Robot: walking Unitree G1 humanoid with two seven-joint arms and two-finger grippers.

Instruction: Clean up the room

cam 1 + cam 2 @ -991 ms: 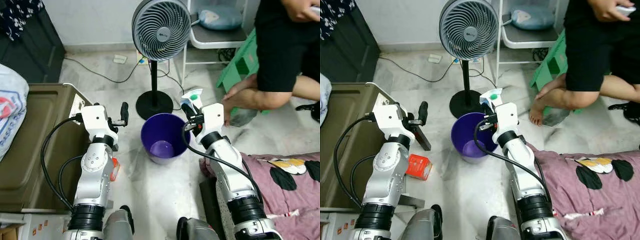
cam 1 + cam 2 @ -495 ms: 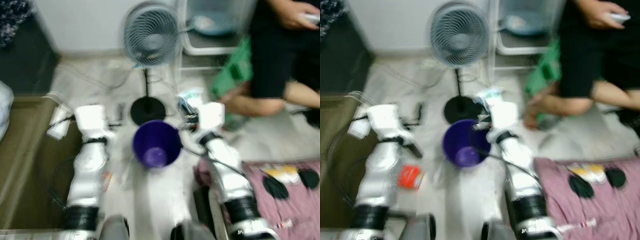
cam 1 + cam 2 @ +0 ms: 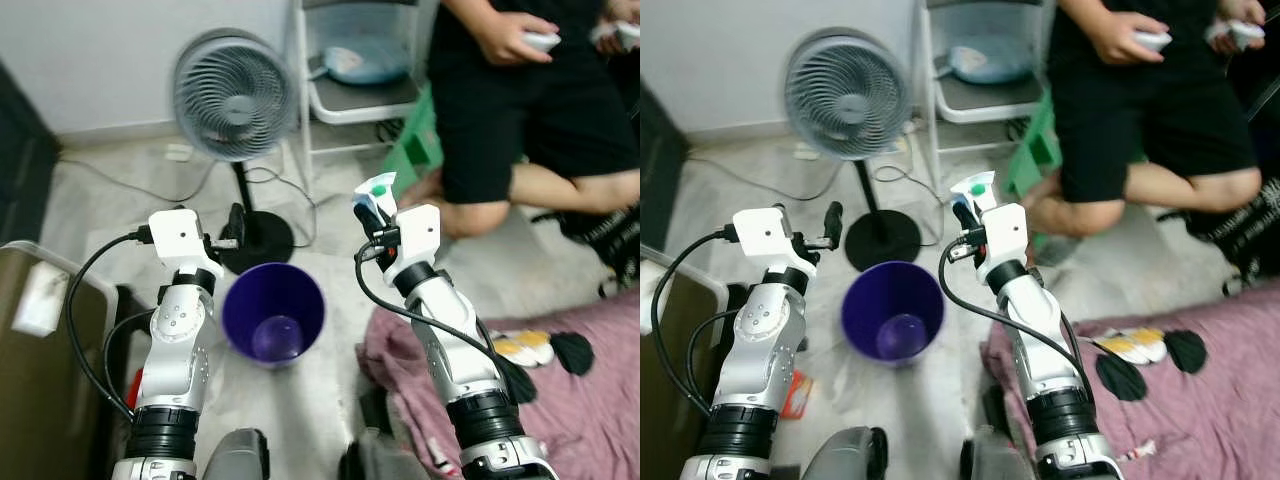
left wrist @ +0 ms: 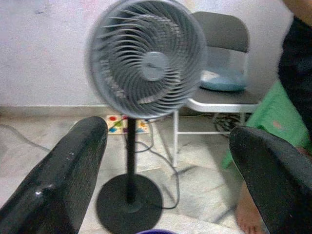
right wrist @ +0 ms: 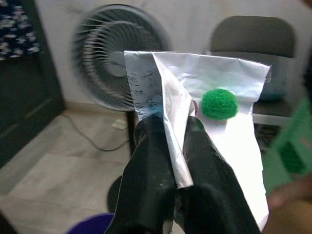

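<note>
A household robot stands over a purple bucket on the pale tiled floor, its right gripper pinched tight on a folded white paper packet that carries printed text and a small green pompom. The packet is held up just beyond the bucket's far right rim, not yet over the opening, and the bucket looks empty inside, so by my reading the clean-up is at an early stage: one piece of litter picked up, none binned.

The left gripper hovers near the bucket's far left rim with its fingers spread wide and nothing between them.

More remains on the floor. A small red carton lies by the robot's left arm, and a crumpled mauve blanket with black and yellow patches is heaped at the right, a small wrapper on it.

Crowding the spot are a grey standing fan, whose round black base sits just behind the bucket, its cables trailing across the tiles, and a folding chair with a blue cushion. A person in black sits close behind the raised packet, bare foot on the floor, a controller in each hand. An olive-topped table stands at the left.
</note>
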